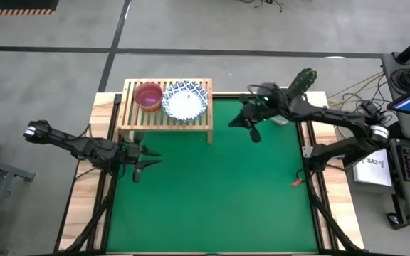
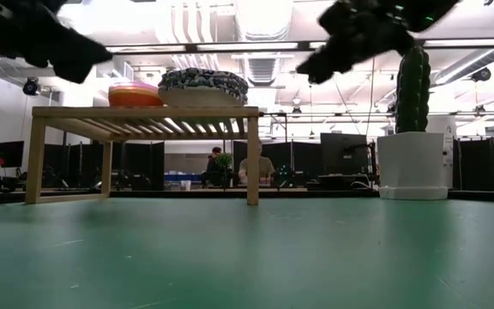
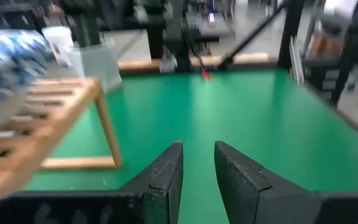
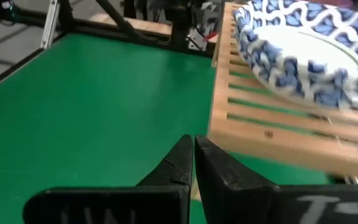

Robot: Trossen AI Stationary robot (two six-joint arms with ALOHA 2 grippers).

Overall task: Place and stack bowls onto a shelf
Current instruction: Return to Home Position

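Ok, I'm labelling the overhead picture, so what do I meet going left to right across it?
In order: small bowls → patterned bowl → right gripper → cactus. The left gripper is skipped: it overlaps the small bowls.

Mat point(image 1: 212, 185) seemingly open — shelf point(image 1: 166, 122), cactus point(image 1: 303, 80) behind.

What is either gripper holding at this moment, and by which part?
Nothing. The left gripper is slightly open, with only the green mat showing between its fingers; the right gripper is shut and empty.
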